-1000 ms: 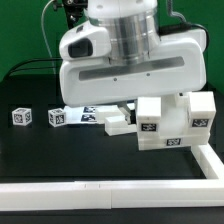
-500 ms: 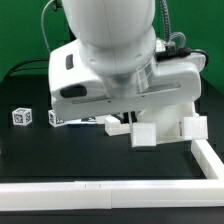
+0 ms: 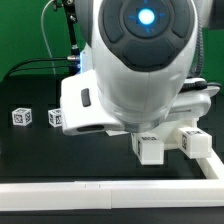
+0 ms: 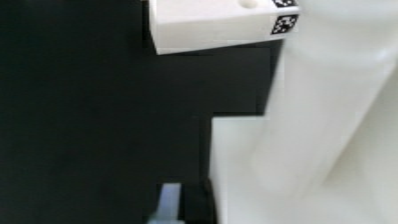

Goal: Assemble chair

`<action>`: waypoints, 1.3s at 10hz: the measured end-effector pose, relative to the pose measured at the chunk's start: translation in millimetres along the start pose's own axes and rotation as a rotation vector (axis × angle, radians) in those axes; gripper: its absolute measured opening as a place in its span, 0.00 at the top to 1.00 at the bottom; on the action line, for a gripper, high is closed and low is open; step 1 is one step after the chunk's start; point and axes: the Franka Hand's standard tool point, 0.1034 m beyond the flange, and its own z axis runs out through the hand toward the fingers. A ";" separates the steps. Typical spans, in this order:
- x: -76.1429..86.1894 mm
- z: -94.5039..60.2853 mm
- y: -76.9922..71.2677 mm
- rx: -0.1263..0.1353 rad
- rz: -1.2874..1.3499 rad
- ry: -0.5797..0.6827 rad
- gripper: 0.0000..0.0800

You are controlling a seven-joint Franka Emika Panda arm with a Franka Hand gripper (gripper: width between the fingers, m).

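Observation:
The white chair pieces [image 3: 150,148] with square tags stand at the exterior view's lower right, partly hidden under my arm; a second tagged block [image 3: 197,143] sticks out to their right. My gripper is hidden behind the arm there. In the wrist view one finger [image 4: 173,205] shows against a large, blurred white chair piece [image 4: 320,130] that fills the space beside it. My gripper [image 4: 249,208] looks shut on this piece. Another white tagged piece [image 4: 214,25] lies further off on the black table.
Two small tagged cubes sit at the exterior view's left. The marker board [image 3: 57,117] is hidden behind my arm. A white rail [image 3: 100,190] runs along the front edge and up the right side [image 3: 214,165].
My arm has swung forward and tilted, now filling most of the exterior view. The chair pieces have tilted with it.

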 end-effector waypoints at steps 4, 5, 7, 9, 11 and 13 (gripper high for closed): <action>-7.3 21.9 2.2 0.010 0.042 -0.054 0.96; -6.5 21.6 0.8 0.008 0.043 -0.045 0.96; -7.4 31.4 -0.3 0.007 0.068 -0.064 0.96; -0.7 31.4 -1.3 0.004 0.094 -0.043 0.96; 5.4 36.7 -6.8 -0.005 0.098 -0.040 0.96; 6.3 36.1 -13.3 -0.012 0.092 -0.034 0.96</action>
